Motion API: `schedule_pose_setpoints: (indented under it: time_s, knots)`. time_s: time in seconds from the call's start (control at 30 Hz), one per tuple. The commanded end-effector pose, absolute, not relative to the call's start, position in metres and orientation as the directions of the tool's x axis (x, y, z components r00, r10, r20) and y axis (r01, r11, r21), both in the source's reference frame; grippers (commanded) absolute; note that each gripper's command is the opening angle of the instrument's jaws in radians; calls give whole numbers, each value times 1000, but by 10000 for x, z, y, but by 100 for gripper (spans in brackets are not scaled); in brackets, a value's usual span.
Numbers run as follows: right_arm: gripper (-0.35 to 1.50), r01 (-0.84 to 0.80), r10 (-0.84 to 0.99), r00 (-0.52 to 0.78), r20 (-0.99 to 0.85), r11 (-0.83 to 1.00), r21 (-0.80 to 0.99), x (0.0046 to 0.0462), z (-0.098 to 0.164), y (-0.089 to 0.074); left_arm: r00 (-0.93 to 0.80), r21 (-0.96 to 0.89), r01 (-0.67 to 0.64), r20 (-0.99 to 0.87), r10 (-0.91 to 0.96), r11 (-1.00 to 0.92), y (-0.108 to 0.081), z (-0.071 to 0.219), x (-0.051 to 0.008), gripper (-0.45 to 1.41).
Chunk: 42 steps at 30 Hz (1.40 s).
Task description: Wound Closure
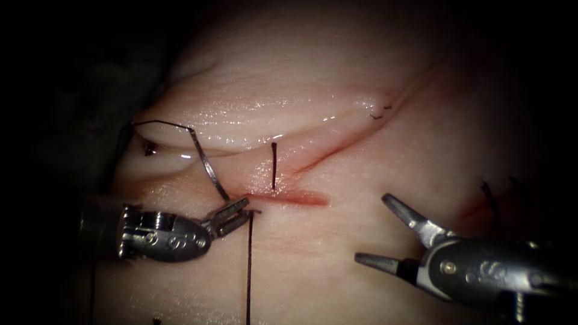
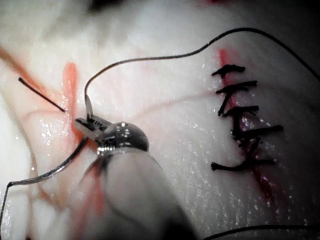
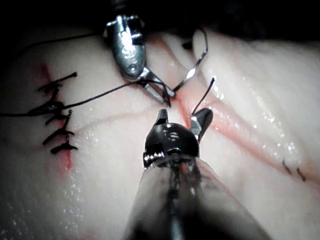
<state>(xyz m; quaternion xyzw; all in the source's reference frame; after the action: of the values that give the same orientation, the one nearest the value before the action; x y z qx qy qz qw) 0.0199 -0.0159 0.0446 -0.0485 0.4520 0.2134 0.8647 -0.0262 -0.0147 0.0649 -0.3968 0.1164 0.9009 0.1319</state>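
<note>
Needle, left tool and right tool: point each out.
needle (image 1: 205, 161), endoscope view, mid-curve
left tool (image 1: 236, 214), endoscope view, between jaw tips, shut on needle
right tool (image 1: 374, 230), endoscope view, between open jaw tips, holding nothing

I count two tools: my left tool (image 1: 232, 216) and my right tool (image 1: 376, 232). There is one curved needle (image 1: 205, 161) and one long thread (image 1: 248, 271). One short cut end of thread (image 1: 273, 165) stands at the cut (image 1: 301, 198). On the tissue (image 1: 361, 174) I count one finished row of stitches (image 2: 245, 122).
</note>
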Motion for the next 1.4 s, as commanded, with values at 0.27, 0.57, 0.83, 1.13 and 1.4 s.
schedule_pose_setpoints:
  time_s: [0.27, 0.57, 0.83, 1.13, 1.4]
  knots:
    - [121, -539, 549, 248, -798, 763, 357, 237, 517, -130, -643, 73, -330, -748, 168, -941, -151, 611, -237, -45]
    - [83, -538, 715, 71, -695, 614, 577, 267, 562, -128, -656, 61, -329, -733, 182, -942, -150, 605, -216, -45]
    - [89, -553, 758, 53, -650, 564, 613, 279, 595, -122, -790, 90, -228, -599, 130, -970, -161, 639, -215, -45]
    - [-35, -563, 820, -9, -573, 469, 681, 296, 611, -123, -815, 114, -197, -571, 98, -974, -162, 633, -215, -45]
    - [-35, -590, 835, -35, -550, 427, 685, 289, 587, -113, -829, 126, -188, -552, 89, -974, -162, 633, -215, -45]
